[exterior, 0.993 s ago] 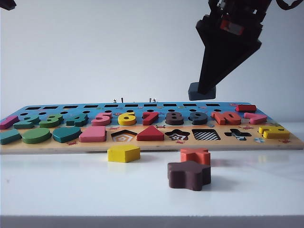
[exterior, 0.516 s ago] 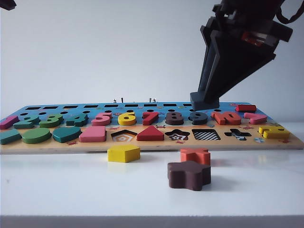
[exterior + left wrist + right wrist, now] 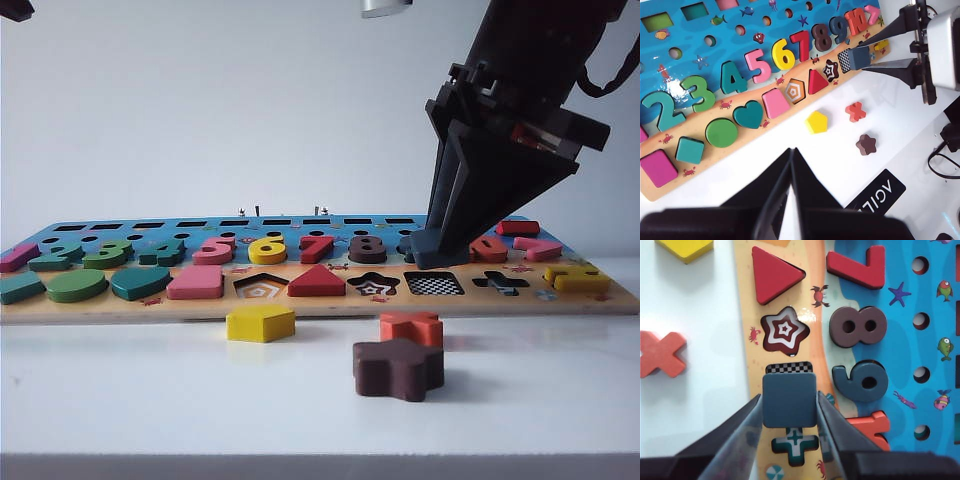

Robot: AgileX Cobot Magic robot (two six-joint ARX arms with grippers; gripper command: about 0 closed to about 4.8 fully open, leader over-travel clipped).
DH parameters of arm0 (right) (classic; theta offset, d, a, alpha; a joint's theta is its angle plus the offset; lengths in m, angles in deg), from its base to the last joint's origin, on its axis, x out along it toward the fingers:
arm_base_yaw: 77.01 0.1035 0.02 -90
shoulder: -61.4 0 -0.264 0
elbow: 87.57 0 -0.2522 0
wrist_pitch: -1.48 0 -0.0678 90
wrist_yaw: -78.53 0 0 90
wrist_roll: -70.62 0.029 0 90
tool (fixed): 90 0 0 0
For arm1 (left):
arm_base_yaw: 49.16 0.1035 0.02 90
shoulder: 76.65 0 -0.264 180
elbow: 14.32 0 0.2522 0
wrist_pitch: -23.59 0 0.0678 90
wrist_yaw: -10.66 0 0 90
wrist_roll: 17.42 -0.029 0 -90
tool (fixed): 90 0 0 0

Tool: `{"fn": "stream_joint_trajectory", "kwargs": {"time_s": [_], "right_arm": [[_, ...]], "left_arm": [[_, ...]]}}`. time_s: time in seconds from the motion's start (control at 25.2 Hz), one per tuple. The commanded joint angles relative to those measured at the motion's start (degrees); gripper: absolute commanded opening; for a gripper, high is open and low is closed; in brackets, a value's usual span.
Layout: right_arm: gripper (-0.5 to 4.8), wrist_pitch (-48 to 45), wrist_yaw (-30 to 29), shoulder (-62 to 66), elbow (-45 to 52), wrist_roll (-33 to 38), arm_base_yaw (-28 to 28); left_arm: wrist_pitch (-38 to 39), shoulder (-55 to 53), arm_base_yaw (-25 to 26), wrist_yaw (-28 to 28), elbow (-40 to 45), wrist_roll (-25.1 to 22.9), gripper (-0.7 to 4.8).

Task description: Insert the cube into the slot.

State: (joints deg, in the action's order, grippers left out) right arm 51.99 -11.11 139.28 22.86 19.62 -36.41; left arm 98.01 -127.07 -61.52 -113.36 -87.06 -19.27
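Most of the slot (image 3: 789,367) hides under the cube (image 3: 789,400) clamped by the right gripper (image 3: 789,412); left gripper (image 3: 790,172) together.

We see a plain pale wall (image 3: 200,110) filling the upper half, evenly lit and bare. Below it runs a glossy white table (image 3: 150,400), catching soft reflections and faint shadows. At twelve o'clock a small grey fixture (image 3: 386,7) pokes in from above. At five o'clock in the left wrist view, a black label (image 3: 876,194) lies on the white surface.
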Motion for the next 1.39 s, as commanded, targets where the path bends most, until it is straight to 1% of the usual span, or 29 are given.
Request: {"fn": "stream_joint_trajectory", "kwargs": {"time_s": [0.04, 0.56, 1.39], "right_arm": [[0.57, -1.2, -0.5, 0.5, -0.2, -0.3, 0.1], [0.57, -2.0, -0.5, 2.8, -0.2, -0.3, 0.1], [0.52, -1.7, -0.3, 2.8, -0.2, -0.2, 0.1]], "left_arm": [[-0.8, 0.0, 0.0, -0.3, -0.4, -0.3, 0.17], [-0.8, 0.0, 0.0, -0.3, -0.4, -0.3, 0.17], [-0.8, 0.0, 0.0, -0.3, -0.4, -0.3, 0.17]]}}
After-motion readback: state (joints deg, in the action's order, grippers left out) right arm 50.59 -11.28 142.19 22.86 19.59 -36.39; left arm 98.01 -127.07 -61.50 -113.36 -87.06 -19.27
